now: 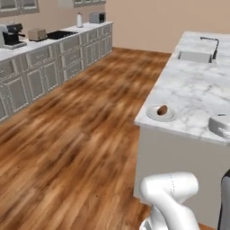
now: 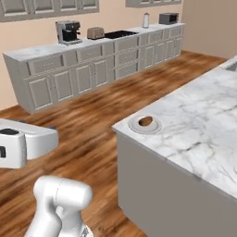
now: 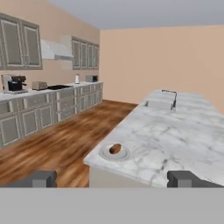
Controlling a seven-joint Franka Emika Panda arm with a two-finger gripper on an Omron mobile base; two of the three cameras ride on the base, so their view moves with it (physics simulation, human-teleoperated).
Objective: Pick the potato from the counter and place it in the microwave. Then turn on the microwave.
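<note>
The gripper [image 3: 111, 178] is spread wide, its two dark fingertips [image 3: 42, 178] far apart with nothing between them and touching nothing, held well short of the counter [image 3: 175, 135]. The potato [image 3: 115, 149] lies on a small white plate [image 3: 105, 153] near the counter's closest corner, well apart from the sink [image 3: 159, 104] at the far end.

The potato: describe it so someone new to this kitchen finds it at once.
Start at the marble-topped counter with the sink at its far end. At its near corner sits a small white plate, and the potato lies on it. It is the only small brown lump on the white top.
</note>
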